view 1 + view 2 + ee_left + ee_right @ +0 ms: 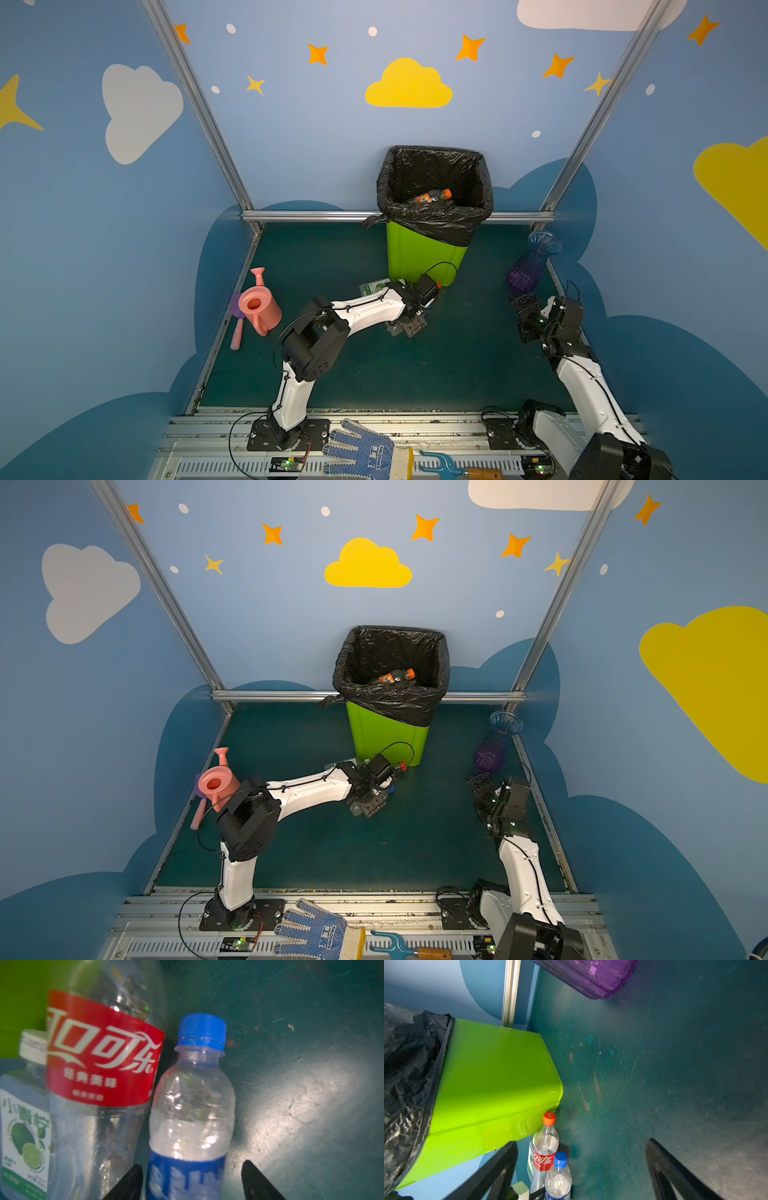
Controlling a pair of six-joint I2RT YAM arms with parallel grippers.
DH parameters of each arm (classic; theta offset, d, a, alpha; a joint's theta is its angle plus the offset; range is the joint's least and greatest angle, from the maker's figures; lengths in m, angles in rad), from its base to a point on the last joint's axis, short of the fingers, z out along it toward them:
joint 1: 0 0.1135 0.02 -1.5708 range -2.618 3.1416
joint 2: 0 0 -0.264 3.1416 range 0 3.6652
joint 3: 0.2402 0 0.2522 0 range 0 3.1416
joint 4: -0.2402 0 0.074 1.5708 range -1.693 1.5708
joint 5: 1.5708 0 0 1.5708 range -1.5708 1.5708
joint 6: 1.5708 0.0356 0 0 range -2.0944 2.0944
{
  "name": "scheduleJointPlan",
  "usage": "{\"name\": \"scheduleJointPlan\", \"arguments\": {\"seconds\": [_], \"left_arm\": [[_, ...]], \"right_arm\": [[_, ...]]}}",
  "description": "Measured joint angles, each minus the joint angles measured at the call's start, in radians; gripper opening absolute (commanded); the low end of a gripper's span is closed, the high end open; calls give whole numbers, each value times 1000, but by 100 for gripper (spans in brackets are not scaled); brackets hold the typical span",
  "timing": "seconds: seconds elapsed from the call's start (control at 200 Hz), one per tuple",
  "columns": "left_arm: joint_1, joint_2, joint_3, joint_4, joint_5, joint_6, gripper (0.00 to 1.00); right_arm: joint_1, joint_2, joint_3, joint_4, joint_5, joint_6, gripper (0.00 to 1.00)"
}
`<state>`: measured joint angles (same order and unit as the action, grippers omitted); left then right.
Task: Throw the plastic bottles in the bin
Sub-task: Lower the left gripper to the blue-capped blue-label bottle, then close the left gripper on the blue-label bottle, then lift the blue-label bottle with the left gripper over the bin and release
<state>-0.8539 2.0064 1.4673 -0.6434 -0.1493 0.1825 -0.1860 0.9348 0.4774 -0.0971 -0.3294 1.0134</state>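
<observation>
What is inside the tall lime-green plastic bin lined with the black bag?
In both top views, a clear plastic bottle with an orange cap and orange label lies inside the lime-green bin. The black bag's folded front rim hides whatever lies deeper.

Dark green worktop [457, 365] carries: bin [419, 257], upright vase [532, 266], pink watering can [259, 307], three plastic bottles [546, 1155] lying just beside the bin base.

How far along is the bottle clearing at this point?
Done: at least one orange-capped bottle lies in the bin. In hand: the left gripper straddles a blue-capped bottle on the floor, not yet clamped. Left: that one, the red-label bottle and the lime-label bottle beside it. The right gripper hangs open, empty.
</observation>
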Motion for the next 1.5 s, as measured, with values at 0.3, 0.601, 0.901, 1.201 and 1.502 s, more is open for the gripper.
{"name": "scheduleJointPlan", "arguments": {"seconds": [0.3, 0.601, 0.901, 1.201, 1.502], "left_arm": [[0, 18, 8, -6, 40, 1, 69], [0, 50, 29, -16, 70, 1, 56], [0, 32, 14, -2, 106, -5, 43], [5, -203, -84, 91, 135, -34, 40], [92, -570, -130, 196, 109, -24, 40]], "right_arm": [[0, 4, 0, 5, 0, 1, 94], [0, 3, 0, 5, 0, 1, 94], [0, 1, -3, 5, 0, 2, 94], [-2, -4, -6, 5, 0, 4, 94], [-2, -17, -6, 7, -1, 8, 94]]}}
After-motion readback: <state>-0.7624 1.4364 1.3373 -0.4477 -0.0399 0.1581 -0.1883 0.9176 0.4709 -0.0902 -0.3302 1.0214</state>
